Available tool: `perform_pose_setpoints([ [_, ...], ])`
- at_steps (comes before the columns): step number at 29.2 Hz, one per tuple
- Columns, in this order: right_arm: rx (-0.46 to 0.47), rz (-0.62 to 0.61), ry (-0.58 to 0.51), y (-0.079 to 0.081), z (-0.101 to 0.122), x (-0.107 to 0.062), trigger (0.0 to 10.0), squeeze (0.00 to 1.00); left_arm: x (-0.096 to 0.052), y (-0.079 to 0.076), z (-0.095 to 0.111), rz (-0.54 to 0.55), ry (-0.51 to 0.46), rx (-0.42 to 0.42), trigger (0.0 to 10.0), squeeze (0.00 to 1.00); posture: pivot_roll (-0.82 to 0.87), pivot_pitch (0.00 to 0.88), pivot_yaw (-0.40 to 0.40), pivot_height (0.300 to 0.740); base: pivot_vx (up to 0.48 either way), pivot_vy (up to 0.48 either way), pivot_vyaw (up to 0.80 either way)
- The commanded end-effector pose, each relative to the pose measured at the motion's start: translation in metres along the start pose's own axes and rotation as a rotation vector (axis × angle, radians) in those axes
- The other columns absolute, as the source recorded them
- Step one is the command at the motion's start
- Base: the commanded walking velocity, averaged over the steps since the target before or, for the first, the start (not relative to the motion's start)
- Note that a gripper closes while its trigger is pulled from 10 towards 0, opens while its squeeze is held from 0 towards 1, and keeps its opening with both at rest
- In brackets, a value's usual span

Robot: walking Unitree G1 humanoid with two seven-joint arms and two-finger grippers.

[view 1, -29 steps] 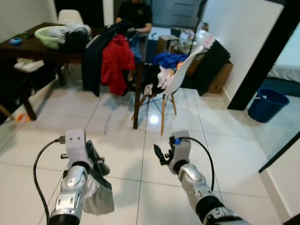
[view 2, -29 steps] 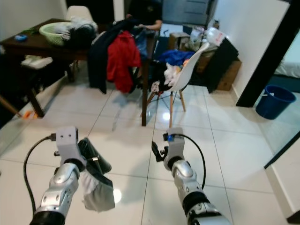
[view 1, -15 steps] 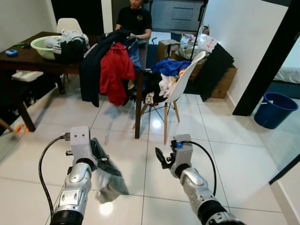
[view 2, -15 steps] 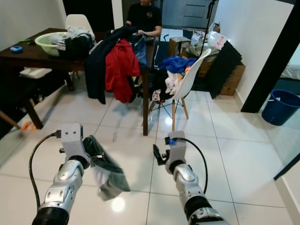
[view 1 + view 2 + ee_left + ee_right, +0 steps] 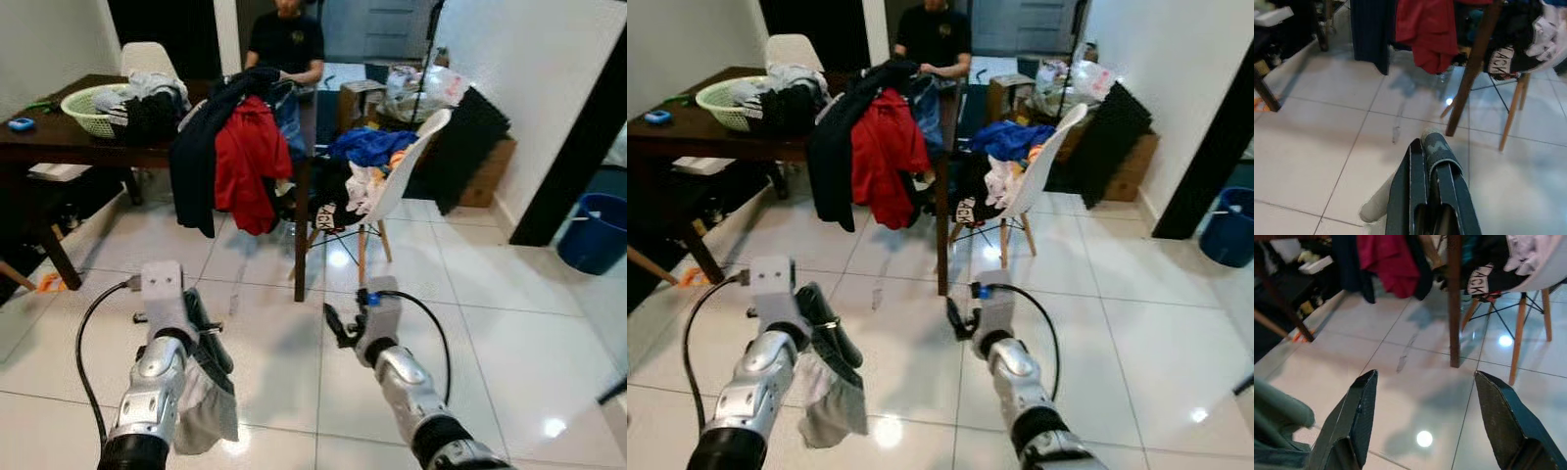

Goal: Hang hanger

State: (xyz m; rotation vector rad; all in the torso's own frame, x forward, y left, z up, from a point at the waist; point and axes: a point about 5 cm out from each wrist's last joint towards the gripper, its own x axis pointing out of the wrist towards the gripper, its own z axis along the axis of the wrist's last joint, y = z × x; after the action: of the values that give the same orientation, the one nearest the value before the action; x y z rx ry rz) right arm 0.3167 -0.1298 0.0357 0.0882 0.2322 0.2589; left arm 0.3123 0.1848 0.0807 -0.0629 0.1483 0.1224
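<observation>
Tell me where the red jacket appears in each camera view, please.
Left eye view: red jacket upper centre, hanging off the table edge.
Right eye view: upper centre.
Left wrist view: top edge.
Right wrist view: top edge.
Shared landmark: the dark wooden table leg beside it.

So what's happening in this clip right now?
The robot stands on a tiled floor, facing a table and a white chair, both piled with clothes. Its left gripper is shut on a grey garment that hangs down from it. The right gripper is open and holds nothing. A person sits behind the table.
</observation>
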Motion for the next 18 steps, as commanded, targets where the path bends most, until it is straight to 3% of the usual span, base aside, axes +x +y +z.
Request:
perform_pose_setpoints([
  [1, 0.008, -0.016, -0.014, -0.0029, 0.0001, -0.0019, 10.0, 0.00, 0.0024, -0.0057, 0.0005, -0.021, 0.003, -0.003, 10.0, 0.00, 0.05, 0.000, 0.017, 0.740, 0.352, 0.000, 0.00],
  [9, 0.013, -0.036, -0.016, -0.0099, 0.0005, -0.0037, 10.0, 0.00, 0.0048, -0.0114, 0.0043, -0.043, -0.002, -0.007, 10.0, 0.00, 0.05, 0.000, 0.015, 0.740, 0.352, 0.000, 0.00],
  [18, 0.014, -0.026, -0.019, -0.0028, 0.0029, 0.0003, 10.0, 0.00, 0.0047, -0.0084, 0.0074, -0.039, -0.014, -0.006, 10.0, 0.00, 0.06, 0.000, 0.020, 0.740, 0.358, 0.000, 0.00],
])
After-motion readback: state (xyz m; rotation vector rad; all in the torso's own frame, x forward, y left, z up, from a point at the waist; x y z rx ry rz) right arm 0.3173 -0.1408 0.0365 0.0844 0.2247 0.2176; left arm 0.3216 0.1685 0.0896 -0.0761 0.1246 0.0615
